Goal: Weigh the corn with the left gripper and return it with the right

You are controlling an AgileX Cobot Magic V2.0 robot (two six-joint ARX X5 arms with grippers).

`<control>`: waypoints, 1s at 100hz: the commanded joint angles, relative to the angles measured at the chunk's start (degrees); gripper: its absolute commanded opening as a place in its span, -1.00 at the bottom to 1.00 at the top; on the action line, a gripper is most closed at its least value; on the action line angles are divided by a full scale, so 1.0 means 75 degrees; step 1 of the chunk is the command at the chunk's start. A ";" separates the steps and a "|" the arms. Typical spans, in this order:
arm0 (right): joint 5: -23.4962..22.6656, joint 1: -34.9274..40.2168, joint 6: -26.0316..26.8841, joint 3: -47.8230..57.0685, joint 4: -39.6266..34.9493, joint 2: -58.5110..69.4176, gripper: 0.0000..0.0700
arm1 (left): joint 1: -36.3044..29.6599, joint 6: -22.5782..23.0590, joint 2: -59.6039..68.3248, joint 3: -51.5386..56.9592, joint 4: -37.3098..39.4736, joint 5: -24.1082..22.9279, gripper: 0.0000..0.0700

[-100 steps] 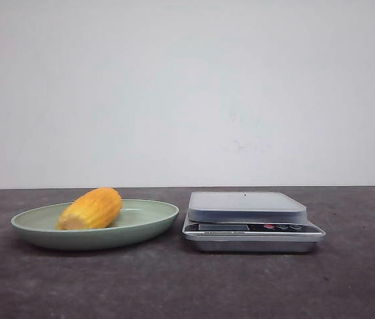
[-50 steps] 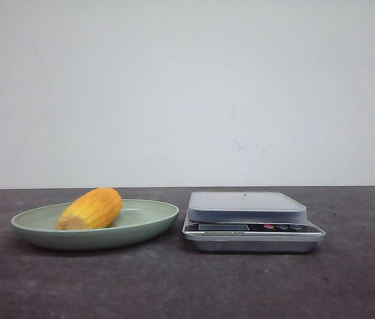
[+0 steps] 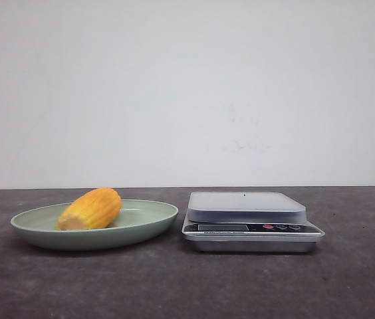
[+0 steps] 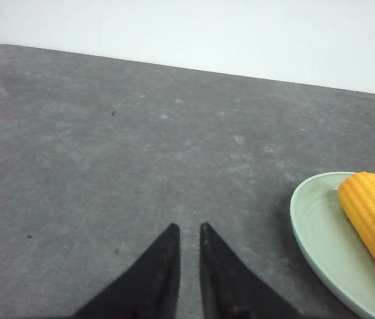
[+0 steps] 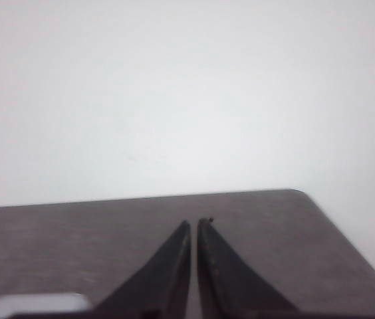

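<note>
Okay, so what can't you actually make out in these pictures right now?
- Silver kitchen scale: its display and button markings are too small to read in the front view; in the right wrist view only a corner shows, cut off by the frame edge.
- Yellow-orange ribbed corn cob and pale green shallow plate: both cut off by the frame edge in the left wrist view.
- Both arms: outside the front view; only the left gripper and right gripper tips show.

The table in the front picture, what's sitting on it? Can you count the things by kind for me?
Corn: 1, the corn lying in the plate.
Plates: 1, the green plate.
Scales: 1, the silver kitchen scale beside the plate, nothing on its platform.
Total: 3 things.
</note>
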 commanded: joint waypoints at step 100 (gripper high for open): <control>-0.1268 -0.0743 -0.0428 -0.4217 0.2285 -0.0038 -0.97 | 0.0006 0.0070 -0.0006 -0.0137 -0.0041 0.0006 -0.92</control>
